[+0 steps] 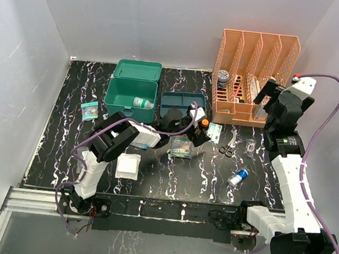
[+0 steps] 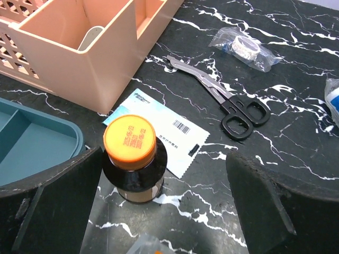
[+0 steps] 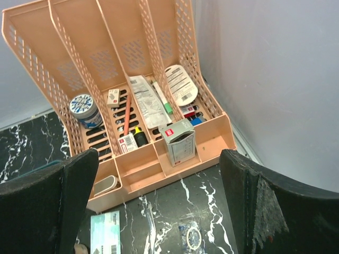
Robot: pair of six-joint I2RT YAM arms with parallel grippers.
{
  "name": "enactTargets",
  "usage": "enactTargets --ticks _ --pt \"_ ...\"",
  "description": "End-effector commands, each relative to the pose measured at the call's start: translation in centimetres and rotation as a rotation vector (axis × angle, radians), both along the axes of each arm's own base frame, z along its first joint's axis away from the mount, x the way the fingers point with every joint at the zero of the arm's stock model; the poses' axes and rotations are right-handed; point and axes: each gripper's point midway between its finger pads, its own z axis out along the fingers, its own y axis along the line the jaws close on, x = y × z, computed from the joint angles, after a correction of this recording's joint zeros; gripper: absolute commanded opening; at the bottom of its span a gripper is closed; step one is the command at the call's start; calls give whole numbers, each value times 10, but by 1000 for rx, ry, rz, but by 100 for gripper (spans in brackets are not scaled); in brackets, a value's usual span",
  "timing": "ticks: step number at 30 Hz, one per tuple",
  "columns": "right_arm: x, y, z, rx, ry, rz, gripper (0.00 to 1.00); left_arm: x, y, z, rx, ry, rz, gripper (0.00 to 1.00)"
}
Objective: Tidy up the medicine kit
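Two pincers, both spread wide and both empty. My left pincer straddles a small bottle that stands upright near the middle of the desk. The bottle sits close against one finger, though I cannot tell whether they touch. The other finger is well apart from it. My right pincer hangs above the front of the rack at the far right corner and touches nothing.

The bottle is round and dark brown with a flat orange cap. The rack is peach plastic, its walls pierced with rows of slots. The desk is black, veined white like marble. Scissors with steel blades and black loops lie near the rack's front.

The kit is smooth teal plastic, a rectangular box with rounded corners, by the far edge and left of middle. Its long axis runs along that edge. Its lid is thrown back toward the far edge, so the mouth faces up. A white vial lies inside. A darker tray sits just beside its right end.
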Motion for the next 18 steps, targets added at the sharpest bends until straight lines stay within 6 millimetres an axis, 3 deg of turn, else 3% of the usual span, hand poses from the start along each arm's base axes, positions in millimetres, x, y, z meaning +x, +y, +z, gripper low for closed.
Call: enactTargets --ticks 1,8,18 --pt "-6 9 28 -5 -48 68 98 14 -17 23 -97 -98 28 99" --pt "1 44 13 17 58 272 98 20 -23 1 -94 -104 45 99" --pt "0 48 3 1 96 301 98 36 -36 -2 -143 -133 69 99"
